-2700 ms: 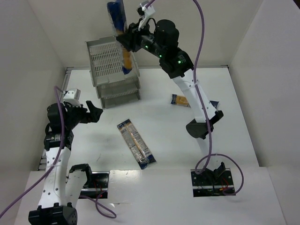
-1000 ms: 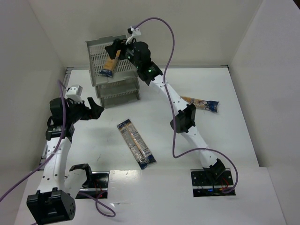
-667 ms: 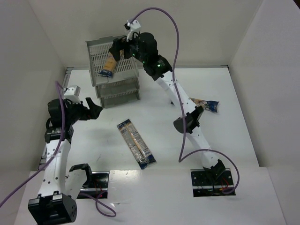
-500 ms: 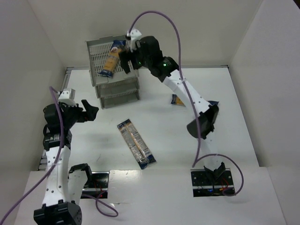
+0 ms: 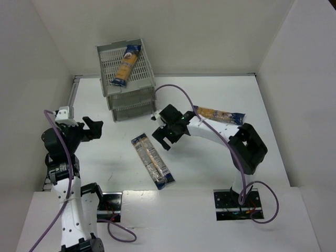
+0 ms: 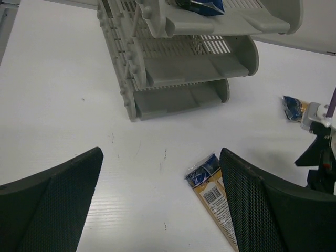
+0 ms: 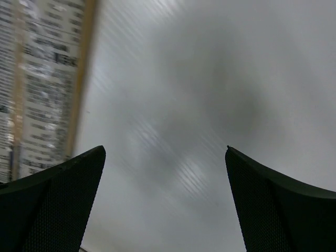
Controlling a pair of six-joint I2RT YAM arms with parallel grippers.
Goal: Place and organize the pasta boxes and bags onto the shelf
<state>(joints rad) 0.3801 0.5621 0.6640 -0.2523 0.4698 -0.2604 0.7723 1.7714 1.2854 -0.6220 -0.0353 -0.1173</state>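
Table [image 5: 273, 131]: white; boxed by pale walls [image 5: 31, 63]
Right gripper [image 5: 160, 139]: low, near pasta package [image 5: 153, 160]; fingers spread
Left gripper [image 5: 95, 129]: raised, facing shelf [image 5: 134, 110]; fingers spread

I hold my right gripper [image 5: 163, 139] spread wide, on the near side of the shelf [image 5: 131, 108]; my left gripper [image 5: 95, 130], also spread, sits to the left of the shelf.

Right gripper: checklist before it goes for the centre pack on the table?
1. Right gripper jaws apart, nothing held: ok.
2. Centre pack flat on the table, nothing on it: ok.
3. Left gripper open, off to the side of that pack: ok.
4. Shelved pack lying inside the shelf top tray: ok.
5. Right wrist view sharp enough to align: not ok, blurred.
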